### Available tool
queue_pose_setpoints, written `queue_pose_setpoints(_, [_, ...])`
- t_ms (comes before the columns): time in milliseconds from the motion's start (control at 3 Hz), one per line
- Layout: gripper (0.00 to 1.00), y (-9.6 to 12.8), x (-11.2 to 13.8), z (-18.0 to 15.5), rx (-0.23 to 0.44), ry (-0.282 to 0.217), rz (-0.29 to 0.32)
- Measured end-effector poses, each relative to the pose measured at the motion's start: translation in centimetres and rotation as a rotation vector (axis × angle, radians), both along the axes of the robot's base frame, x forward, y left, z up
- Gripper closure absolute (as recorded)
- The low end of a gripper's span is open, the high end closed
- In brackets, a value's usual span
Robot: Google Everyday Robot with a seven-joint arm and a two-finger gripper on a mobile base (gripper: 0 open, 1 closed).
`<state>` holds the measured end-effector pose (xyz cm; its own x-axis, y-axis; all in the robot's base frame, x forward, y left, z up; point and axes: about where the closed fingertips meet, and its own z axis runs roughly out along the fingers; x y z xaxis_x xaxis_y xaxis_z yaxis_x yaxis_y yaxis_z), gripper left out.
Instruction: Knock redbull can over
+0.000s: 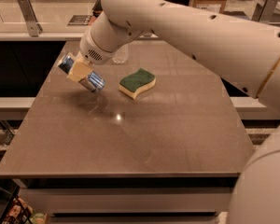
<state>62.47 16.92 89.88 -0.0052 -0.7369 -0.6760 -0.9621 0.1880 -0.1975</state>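
The redbull can (89,80) is blue and silver and steeply tilted, top end to the upper left, at the left middle of the brown table (144,139). My gripper (79,70) is wrapped around the can's middle, with one cream finger (77,72) across its side. The can looks lifted just above the tabletop, its shadow beneath it. My big white arm reaches in from the upper right.
A green and yellow sponge (136,83) lies right of the can. The base of a clear plastic bottle (120,55) shows behind my wrist at the table's far side. A counter with metal brackets (28,13) runs behind the table.
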Motion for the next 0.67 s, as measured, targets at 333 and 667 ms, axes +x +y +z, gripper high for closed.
queue_pose_setpoints(333, [1.00,0.9,-0.6,-1.1,-0.072,0.016,0.029])
queue_pose_setpoints(667, [1.00,2.6,-1.1,-2.7,-0.171,0.027,0.073])
